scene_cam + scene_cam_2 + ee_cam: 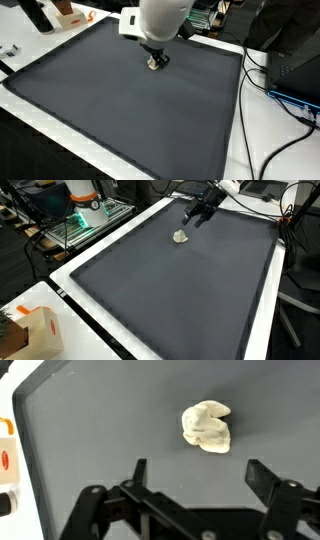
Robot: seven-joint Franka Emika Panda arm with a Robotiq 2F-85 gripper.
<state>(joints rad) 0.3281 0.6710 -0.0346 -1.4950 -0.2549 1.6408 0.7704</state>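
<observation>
A small crumpled cream-white lump (206,427) lies on a dark grey mat (110,430). It also shows in both exterior views (154,63) (181,237). My gripper (197,472) is open and empty, its two black fingers spread wide, hovering well above the mat with the lump slightly beyond the fingertips. In the exterior views the gripper (156,54) (196,214) hangs over the lump, near the mat's far part.
The mat (120,100) covers a white table (60,278). A cardboard box (32,330) stands at a table corner. Cables (285,95) and a black device lie along one side. Bottles and boxes (60,14) stand beyond the mat's edge.
</observation>
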